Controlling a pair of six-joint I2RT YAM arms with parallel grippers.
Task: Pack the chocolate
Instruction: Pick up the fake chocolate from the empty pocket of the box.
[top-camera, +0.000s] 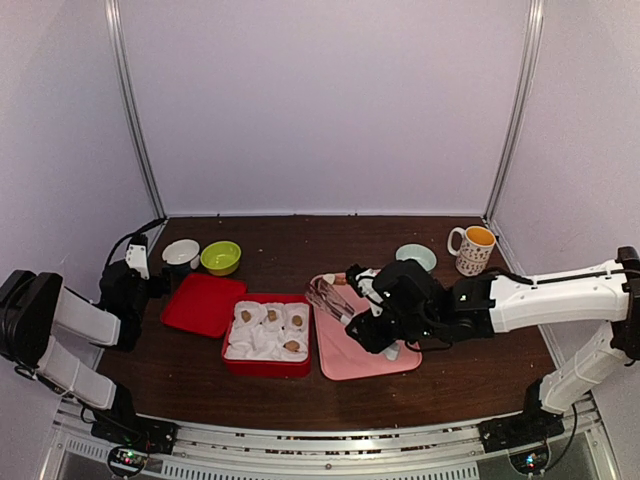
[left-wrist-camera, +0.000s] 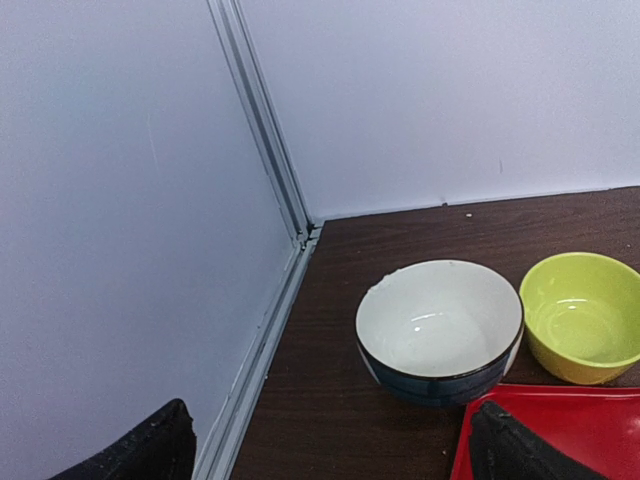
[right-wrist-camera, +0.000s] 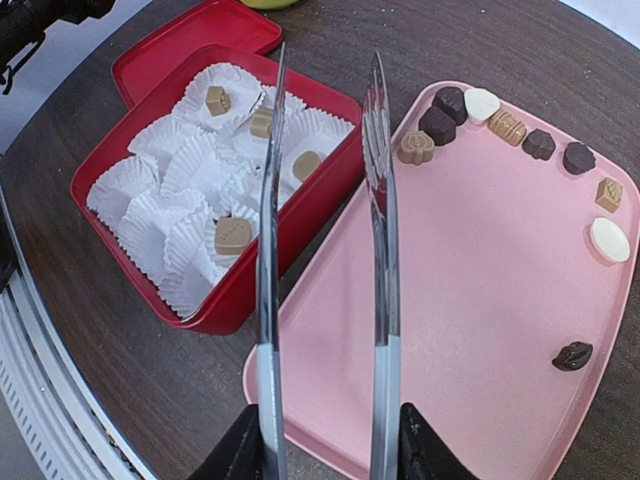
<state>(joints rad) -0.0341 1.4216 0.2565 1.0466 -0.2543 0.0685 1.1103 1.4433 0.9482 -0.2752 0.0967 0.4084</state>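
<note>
On my feed both arms look alike: the left arm (top-camera: 82, 320) and the right arm (top-camera: 560, 296) wear smooth white shells on their long links, with bulky black housings at the joints. A thin black cable (top-camera: 563, 273) runs along the right arm's white link. By each black base (top-camera: 128, 432) small coloured lights glow. The left fingers (left-wrist-camera: 505, 450) are matte black and faintly textured.
</note>
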